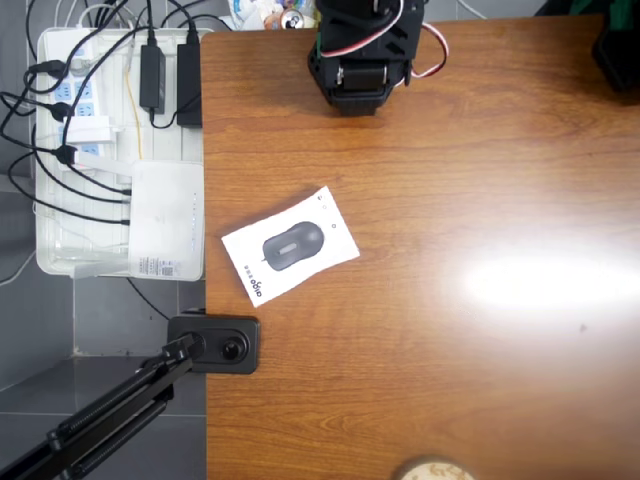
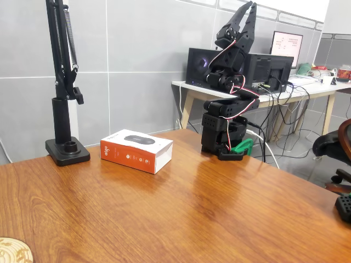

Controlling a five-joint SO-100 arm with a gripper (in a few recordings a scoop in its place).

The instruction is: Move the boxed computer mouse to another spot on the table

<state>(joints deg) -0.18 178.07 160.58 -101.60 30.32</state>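
While my black pincer [image 2: 249,6] points upward, fingers nearly together and empty, the flat white mouse box [image 2: 136,150] lies well below it. It rests untouched on the glossy reddish-brown wooden table [image 2: 219,208].

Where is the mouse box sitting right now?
In the overhead view the mouse box lies flat near the table's left edge, between the camera stand clamp and the arm's base.

The boxed computer mouse [image 1: 290,245] lies flat on the table [image 1: 450,370], turned askew, near the nine o'clock edge. The arm's black base [image 1: 362,55] sits at twelve o'clock. A white tray of power strips and cables [image 1: 115,150] is at ten o'clock; a black clamp stand [image 1: 215,343] grips the edge at seven
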